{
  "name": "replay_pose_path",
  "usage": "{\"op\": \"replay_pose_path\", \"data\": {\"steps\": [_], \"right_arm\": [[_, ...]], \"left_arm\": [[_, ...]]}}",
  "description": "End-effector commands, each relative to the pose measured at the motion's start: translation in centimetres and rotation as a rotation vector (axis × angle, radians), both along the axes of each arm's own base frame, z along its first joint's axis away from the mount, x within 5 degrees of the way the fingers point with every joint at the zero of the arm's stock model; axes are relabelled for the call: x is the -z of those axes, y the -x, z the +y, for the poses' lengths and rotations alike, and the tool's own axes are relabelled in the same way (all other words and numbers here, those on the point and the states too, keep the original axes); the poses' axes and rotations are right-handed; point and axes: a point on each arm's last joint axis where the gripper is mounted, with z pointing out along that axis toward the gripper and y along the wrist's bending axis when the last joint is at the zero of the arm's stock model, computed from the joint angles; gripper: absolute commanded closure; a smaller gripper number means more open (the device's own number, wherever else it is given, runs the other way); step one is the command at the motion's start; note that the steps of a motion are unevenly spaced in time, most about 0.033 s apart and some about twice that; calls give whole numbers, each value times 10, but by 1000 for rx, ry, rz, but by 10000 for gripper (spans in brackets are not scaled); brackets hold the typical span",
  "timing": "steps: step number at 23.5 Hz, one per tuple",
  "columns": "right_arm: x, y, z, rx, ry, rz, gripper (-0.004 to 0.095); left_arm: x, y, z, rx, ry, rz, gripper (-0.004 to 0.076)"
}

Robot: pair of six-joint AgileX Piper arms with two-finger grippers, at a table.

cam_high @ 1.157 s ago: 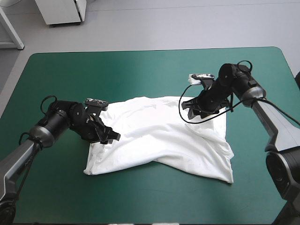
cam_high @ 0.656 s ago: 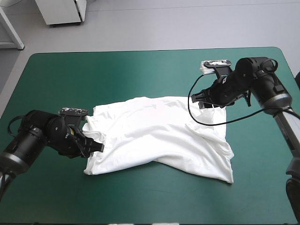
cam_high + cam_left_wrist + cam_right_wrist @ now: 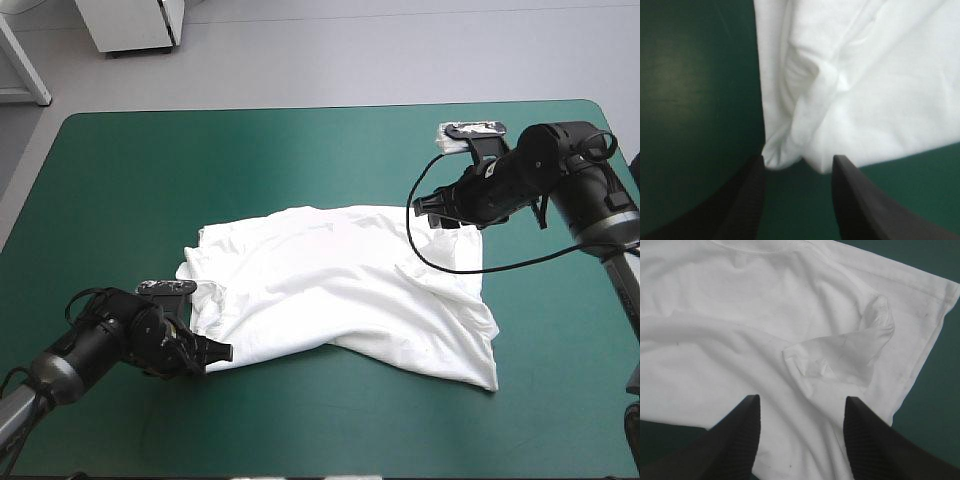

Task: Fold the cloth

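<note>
One white T-shirt [image 3: 340, 285] lies on the table [image 3: 300, 150], spread mostly flat over the middle of the teal-green cover and reaching toward the right and near sides. Its cloth is rumpled. A long fold runs across the near part, and the near-right corner tapers to a point. Close to its right edge a sleeve [image 3: 432, 280] is turned back onto the body in a small crumpled flap.

In the right wrist view the T-shirt [image 3: 765, 315] fills almost everything ahead of the claw, with the folded sleeve [image 3: 850, 355] just beyond the fingertips. The right claw [image 3: 438, 207] is at the T-shirt's far-right corner. Seen from its own wrist, the right claw [image 3: 802, 402] is open, with its black fingers [image 3: 740, 440] wide apart and white cloth showing in the gap. It does not touch the cloth.

The left claw [image 3: 215, 352] sits low by the table at the T-shirt's near-left corner. Seen from its own wrist, the left claw [image 3: 797, 162] is also open and grips nothing. The T-shirt [image 3: 855, 75] ends in a bunched corner right at the tips of the fingers [image 3: 747, 200], with bare cover between them and to the left.
</note>
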Motion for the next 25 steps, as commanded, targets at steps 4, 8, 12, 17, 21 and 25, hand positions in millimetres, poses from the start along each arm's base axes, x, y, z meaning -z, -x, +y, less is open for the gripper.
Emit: {"op": "replay_pose_path", "data": {"steps": [4,8,12,17,21,25], "right_arm": [[-23,12,-5,0,-6,-77,422],[-27,15,-9,8,23,-100,422],[-34,23,-16,33,57,-135,422],[-34,41,-23,62,66,-138,422],[1,63,-28,92,80,-19,421],[47,80,-33,101,122,123,421]], "left_arm": [[14,-19,-8,-27,-20,7,407],[32,-23,-9,-25,-69,82,407],[43,-24,-8,-37,-85,108,442],[43,-26,-7,-40,-101,85,746],[43,-26,-7,-40,-100,83,746],[43,-27,-7,-35,-97,76,746]]}}
